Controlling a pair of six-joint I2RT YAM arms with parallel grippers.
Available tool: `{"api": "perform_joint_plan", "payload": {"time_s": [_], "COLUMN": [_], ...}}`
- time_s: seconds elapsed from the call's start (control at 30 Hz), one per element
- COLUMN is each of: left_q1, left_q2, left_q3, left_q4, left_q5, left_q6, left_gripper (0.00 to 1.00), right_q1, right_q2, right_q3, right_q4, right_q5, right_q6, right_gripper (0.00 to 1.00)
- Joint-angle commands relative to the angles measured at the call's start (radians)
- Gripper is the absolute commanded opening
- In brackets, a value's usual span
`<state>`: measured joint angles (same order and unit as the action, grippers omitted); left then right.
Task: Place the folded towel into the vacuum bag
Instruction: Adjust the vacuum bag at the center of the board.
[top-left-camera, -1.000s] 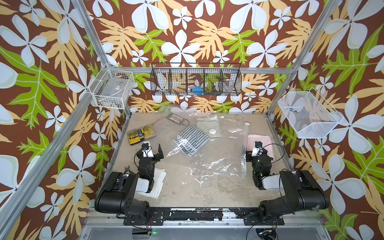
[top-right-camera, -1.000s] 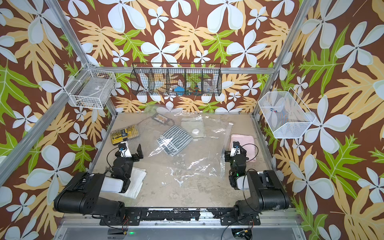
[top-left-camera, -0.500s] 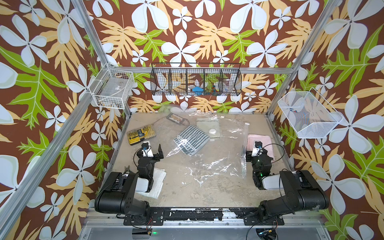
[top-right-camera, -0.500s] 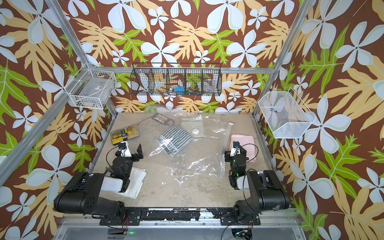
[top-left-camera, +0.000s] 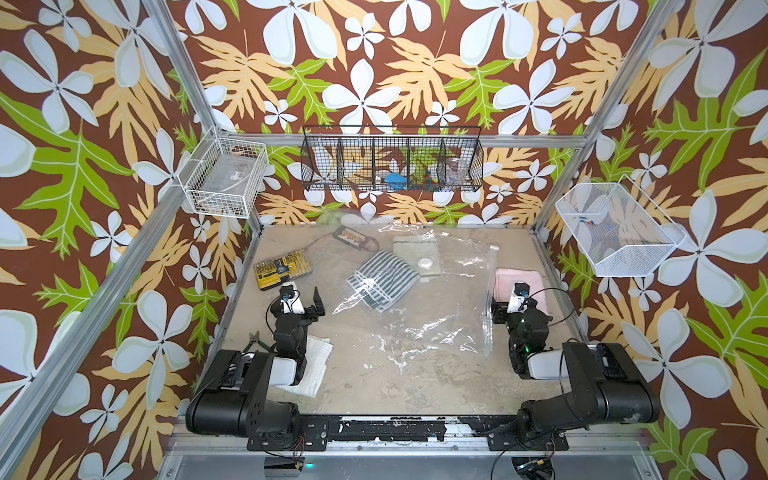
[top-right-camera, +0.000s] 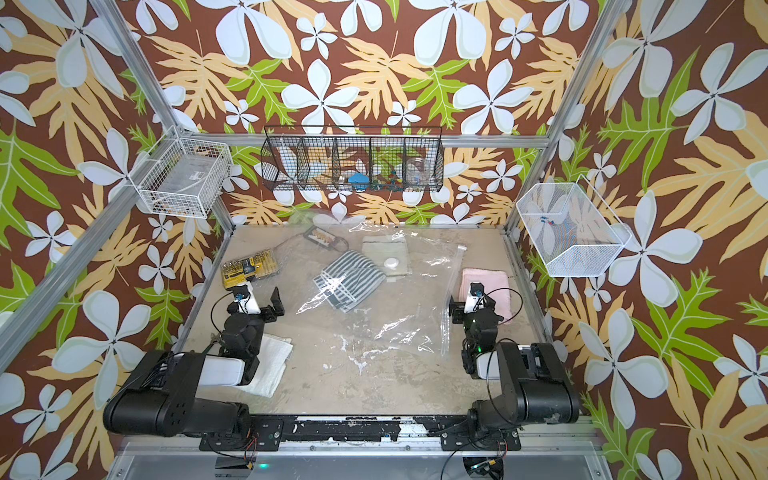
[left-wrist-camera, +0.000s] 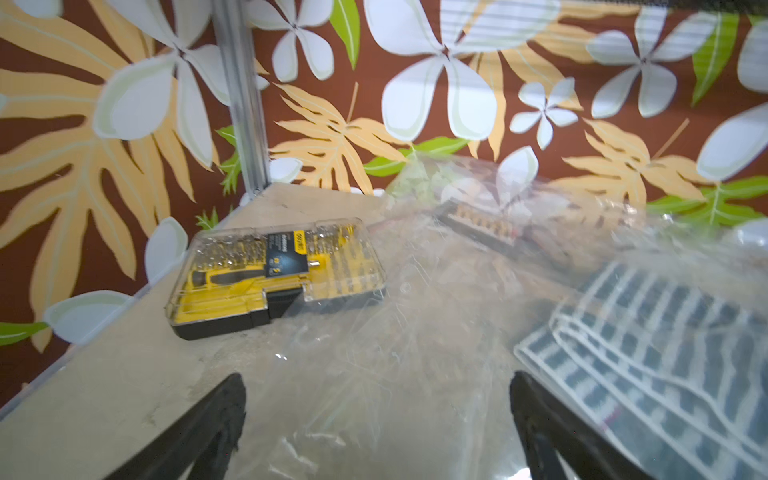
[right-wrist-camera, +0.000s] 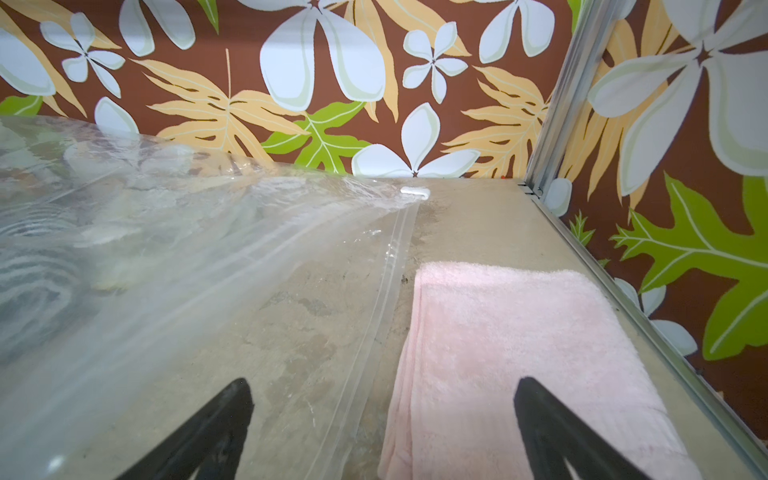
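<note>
Left gripper (left-wrist-camera: 376, 379): jaws spread wide, holding nothing, above the vacuum bag (top-left-camera: 449, 291) near its crinkled side. Right gripper (right-wrist-camera: 382, 386): jaws spread wide, holding nothing, one finger over the bag, the other over the pink folded towel (right-wrist-camera: 519, 332). Bag lies flat mid-table (top-left-camera: 374, 386). Pink towel outside it, just beside the zip strip (right-wrist-camera: 386, 291). Striped towel (top-left-camera: 384, 280) under or inside the bag, cannot tell which

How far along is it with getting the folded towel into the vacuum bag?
Barely started. Done: the vacuum bag lies spread flat. In hand: nothing; left gripper and right gripper are open and empty. Remaining: the pink towel lies outside, beside the zip strip.
</note>
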<state>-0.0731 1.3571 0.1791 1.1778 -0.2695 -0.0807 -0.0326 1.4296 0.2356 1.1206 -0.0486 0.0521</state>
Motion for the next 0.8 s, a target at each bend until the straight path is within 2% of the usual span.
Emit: {"api": "perform_joint_plan", "payload": {"time_s": [0.0,0.07,0.1,0.17,0.27,0.37,0.4,0.43,0.47,0.5,0.53,0.6,0.7,0.77], "left_q1": [-0.001,-0.002,-0.009,-0.06,-0.092,-0.11,-0.12,-0.134,-0.139,-0.141,-0.144,-0.149,-0.158,-0.163], "left_q2": [-0.104,-0.177,-0.201,-0.234,-0.282,-0.336,-0.361,-0.378,-0.384,-0.388,-0.393,-0.397,-0.395,-0.385], "left_q3": [0.059,0.119,0.151,0.248,0.355,0.405,0.406,0.415,0.423,0.425,0.425,0.435,0.483,0.528], "left_q4": [-0.183,-0.318,-0.388,-0.578,-0.76,-0.847,-0.862,-0.903,-0.928,-0.933,-0.931,-0.941,-1.018,-1.097], "left_q5": [-0.095,-0.162,-0.174,-0.214,-0.163,-0.1,-0.104,-0.125,-0.103,-0.041,0.038,0.16,0.287,0.323], "left_q6": [-0.034,-0.101,-0.123,-0.13,-0.208,-0.282,-0.319,-0.379,-0.412,-0.399,-0.377,-0.34,-0.352,-0.362], "left_gripper": [1.0,1.0,1.0,1.0,1.0,1.0,1.0,1.0,1.0,1.0,1.0,0.99,0.9,0.86], "right_q1": [0.002,0.012,0.029,0.12,0.244,0.246,0.245,0.232,0.209,0.202,0.201,0.204,0.214,0.231], "right_q2": [-0.094,-0.153,-0.185,-0.29,-0.416,-0.468,-0.48,-0.489,-0.493,-0.493,-0.483,-0.447,-0.397,-0.393], "right_q3": [0.151,0.241,0.252,0.274,0.315,0.385,0.395,0.388,0.38,0.375,0.389,0.429,0.495,0.492], "right_q4": [-0.365,-0.569,-0.611,-0.697,-0.776,-0.908,-0.951,-0.955,-0.936,-0.929,-0.965,-1.045,-1.206,-1.25], "right_q5": [0.042,0.093,0.115,0.259,0.395,0.319,0.311,0.243,0.137,0.069,0.048,0.004,-0.022,-0.025], "right_q6": [0.079,0.174,0.176,0.14,0.136,0.327,0.429,0.475,0.466,0.476,0.489,0.499,0.504,0.52], "right_gripper": [0.99,1.0,1.0,1.0,1.0,1.0,1.0,1.0,0.95,0.84,0.77,0.69,0.68,0.68]}}
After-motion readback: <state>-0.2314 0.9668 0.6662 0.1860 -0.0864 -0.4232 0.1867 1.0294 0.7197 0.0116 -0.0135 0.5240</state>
